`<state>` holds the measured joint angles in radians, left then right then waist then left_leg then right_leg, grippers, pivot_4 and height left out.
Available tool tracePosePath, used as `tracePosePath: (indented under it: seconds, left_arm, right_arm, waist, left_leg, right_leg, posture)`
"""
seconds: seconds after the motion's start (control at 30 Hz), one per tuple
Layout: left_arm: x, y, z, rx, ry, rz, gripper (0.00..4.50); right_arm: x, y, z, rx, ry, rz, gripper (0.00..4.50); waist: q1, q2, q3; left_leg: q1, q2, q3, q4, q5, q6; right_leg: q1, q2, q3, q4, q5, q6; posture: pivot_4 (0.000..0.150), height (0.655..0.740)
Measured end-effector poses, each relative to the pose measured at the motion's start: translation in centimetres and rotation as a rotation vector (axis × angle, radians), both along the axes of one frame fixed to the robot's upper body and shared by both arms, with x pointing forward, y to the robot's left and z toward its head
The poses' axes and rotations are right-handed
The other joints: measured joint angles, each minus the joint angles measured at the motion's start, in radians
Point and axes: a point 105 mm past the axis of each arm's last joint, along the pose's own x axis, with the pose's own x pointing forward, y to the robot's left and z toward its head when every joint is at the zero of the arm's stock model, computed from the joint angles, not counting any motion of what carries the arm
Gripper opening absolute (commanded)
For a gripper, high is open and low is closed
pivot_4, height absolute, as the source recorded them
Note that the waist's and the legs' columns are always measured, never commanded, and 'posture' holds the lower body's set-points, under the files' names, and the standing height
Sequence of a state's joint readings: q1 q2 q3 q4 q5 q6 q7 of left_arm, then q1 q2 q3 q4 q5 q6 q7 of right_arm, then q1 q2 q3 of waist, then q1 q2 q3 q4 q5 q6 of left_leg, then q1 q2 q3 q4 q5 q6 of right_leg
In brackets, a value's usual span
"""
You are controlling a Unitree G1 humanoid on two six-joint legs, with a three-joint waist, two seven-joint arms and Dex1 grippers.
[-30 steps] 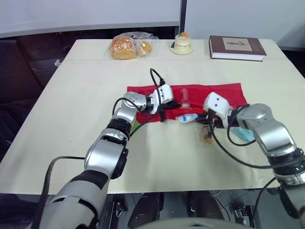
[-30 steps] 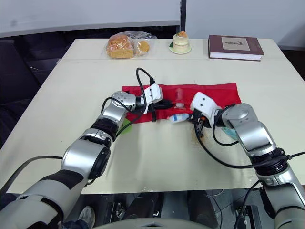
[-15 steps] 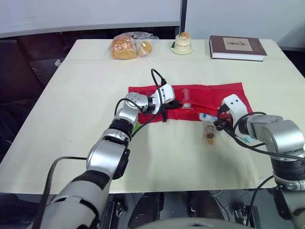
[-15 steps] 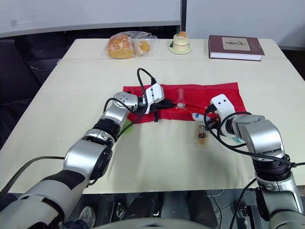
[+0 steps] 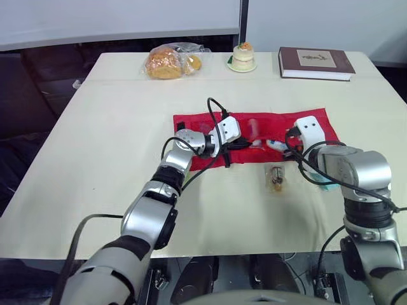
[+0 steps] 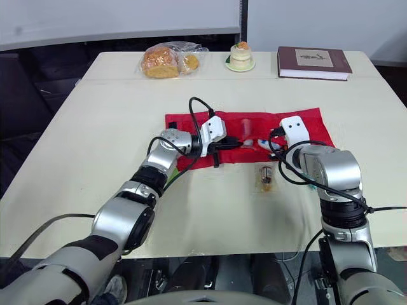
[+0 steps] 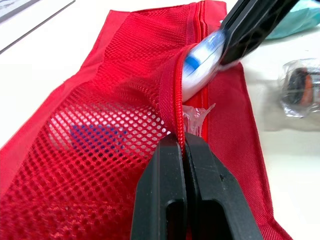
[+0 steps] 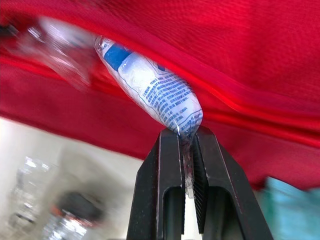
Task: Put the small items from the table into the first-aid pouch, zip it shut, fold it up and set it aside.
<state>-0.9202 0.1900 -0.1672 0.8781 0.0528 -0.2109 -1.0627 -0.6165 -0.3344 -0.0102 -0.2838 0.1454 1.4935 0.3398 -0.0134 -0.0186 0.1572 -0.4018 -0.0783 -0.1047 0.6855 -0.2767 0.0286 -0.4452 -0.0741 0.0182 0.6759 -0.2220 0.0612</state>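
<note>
Left eye view: red pouch (image 5: pixel 191 124) lies flat mid-table (image 5: pixel 95 159). The left gripper (image 5: pixel 245 145) is at its front zipper edge. The right gripper (image 5: pixel 287 145) faces it, bringing a white packet (image 5: pixel 275 145) to the opening. A clear packet (image 5: pixel 276 176) sits on the table just in front of the pouch, not yet packed. Left wrist view: fingers pinched together on the mesh pocket's zipper lip, lifting it, likely to keep the mouth open for loading. A teal packet (image 7: pixel 300 22) lies just past the pouch. Right wrist view: fingers clamped on the white packet's crimped tail so its nose leads in. The nose looks partly inside the gap.
</note>
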Motion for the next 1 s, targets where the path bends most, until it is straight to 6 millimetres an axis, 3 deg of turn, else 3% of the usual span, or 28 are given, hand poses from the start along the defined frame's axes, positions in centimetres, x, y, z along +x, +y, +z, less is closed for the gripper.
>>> tracePosePath:
  seconds: [0.17,0.43,0.47,0.5,0.63,1.0]
  left_arm:
    - [-0.4,-0.2,0.0,-0.008,0.006,0.001,0.00]
    - [-0.5,-0.3,0.1,-0.003,0.006,-0.003,0.00]
    - [-0.5,-0.3,0.1,-0.002,0.007,-0.003,0.00]
    - [-0.6,-0.3,0.1,-0.001,0.007,-0.004,0.00]
    - [-0.6,-0.4,-0.1,0.006,0.008,-0.009,0.00]
    - [-0.3,0.1,-0.1,0.013,0.011,0.003,0.00]
  right_arm:
    - [0.5,1.3,0.1,0.035,-0.001,-0.009,0.04]
    - [2.2,3.9,0.6,0.238,0.022,-0.126,0.04]
    - [2.3,4.1,0.6,0.243,0.023,-0.128,0.75]
    - [2.3,4.2,0.6,0.246,0.021,-0.127,0.97]
    - [2.2,4.4,0.9,0.241,0.004,-0.097,2.95]
    - [-0.6,1.1,1.2,0.065,-0.064,0.086,2.95]
  waist:
    - [-0.002,0.000,0.000]
    - [-0.003,0.001,-0.001]
    - [-0.003,0.001,-0.001]
    - [-0.004,0.001,-0.001]
    - [-0.004,0.002,-0.001]
    - [-0.005,0.002,-0.001]
  left_leg:
    - [0.000,0.000,0.000,0.000,0.000,0.000]
    - [0.000,0.000,0.001,-0.001,0.000,0.000]
    - [0.000,0.000,0.001,-0.001,0.000,0.000]
    - [0.000,0.000,0.001,-0.001,0.000,0.000]
    - [0.000,0.000,0.001,-0.001,0.000,0.000]
    - [0.000,0.000,0.001,-0.001,0.000,0.000]
  right_leg:
    - [0.000,0.000,0.000,0.000,0.000,0.000]
    - [-0.002,0.000,0.001,0.001,0.000,0.000]
    - [-0.002,0.000,0.001,0.001,0.000,0.000]
    - [-0.002,0.000,0.001,0.001,0.000,0.000]
    - [-0.002,0.000,0.001,0.001,0.000,0.000]
    - [-0.002,0.001,0.001,0.001,0.000,0.000]
  posture:
    - [0.150,0.7289]
    - [0.150,0.7289]
    - [0.150,0.7289]
    - [0.150,0.7289]
    - [0.150,0.7289]
    - [0.150,0.7289]
